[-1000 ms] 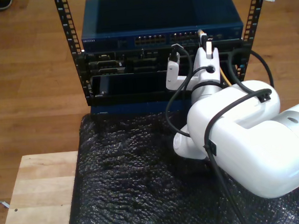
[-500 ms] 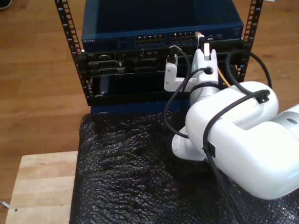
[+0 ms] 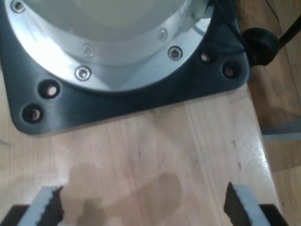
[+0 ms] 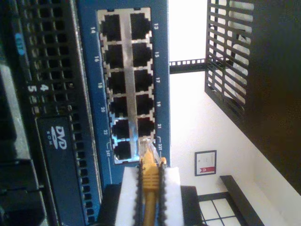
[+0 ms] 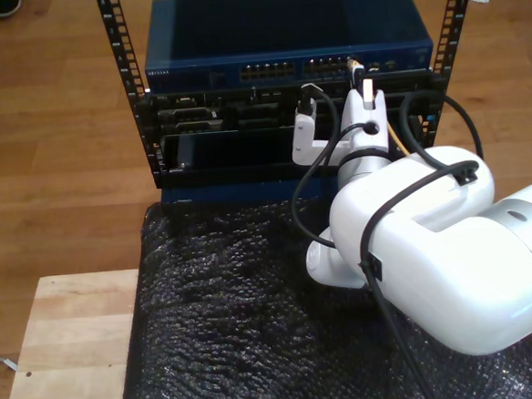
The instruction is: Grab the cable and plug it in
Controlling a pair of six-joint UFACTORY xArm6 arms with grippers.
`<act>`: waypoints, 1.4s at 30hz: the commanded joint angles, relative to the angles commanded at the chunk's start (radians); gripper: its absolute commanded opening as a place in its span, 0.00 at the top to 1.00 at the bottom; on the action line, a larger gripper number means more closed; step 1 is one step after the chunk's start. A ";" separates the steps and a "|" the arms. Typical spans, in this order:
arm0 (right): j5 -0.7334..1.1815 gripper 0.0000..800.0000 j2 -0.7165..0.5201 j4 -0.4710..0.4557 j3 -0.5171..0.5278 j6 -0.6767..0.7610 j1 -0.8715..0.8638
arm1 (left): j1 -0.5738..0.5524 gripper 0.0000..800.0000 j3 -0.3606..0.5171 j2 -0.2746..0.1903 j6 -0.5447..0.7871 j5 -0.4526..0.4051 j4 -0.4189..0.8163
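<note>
My second pincer [image 4: 149,195] reached forward off the white arm [image 5: 435,261], clenched on the thin yellow-orange network cable [image 4: 149,188], its clear plug tip just before the lowest ports of the blue rack-mounted switch [image 4: 89,94]. My first pincer [image 3: 141,207] hung spread wide, pointing down over the pale wooden desk [image 3: 155,155].

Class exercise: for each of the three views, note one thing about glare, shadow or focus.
Second wrist view: the bright background beside the blue switch is blown out; first wrist view: soft shadows on the wooden table, metal flange slightly blurred; exterior view: evenly lit, reasonably sharp.
</note>
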 joint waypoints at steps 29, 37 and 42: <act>-0.005 1.00 0.000 0.003 -0.003 0.008 -0.005 | 0.000 0.00 0.002 0.000 -0.002 0.000 0.000; -0.005 1.00 0.012 0.003 -0.015 0.008 -0.005 | 0.000 0.00 0.000 0.000 -0.002 0.000 0.000; -0.002 1.00 0.023 0.003 -0.032 0.006 -0.005 | 0.000 0.00 0.000 0.000 -0.002 0.000 0.000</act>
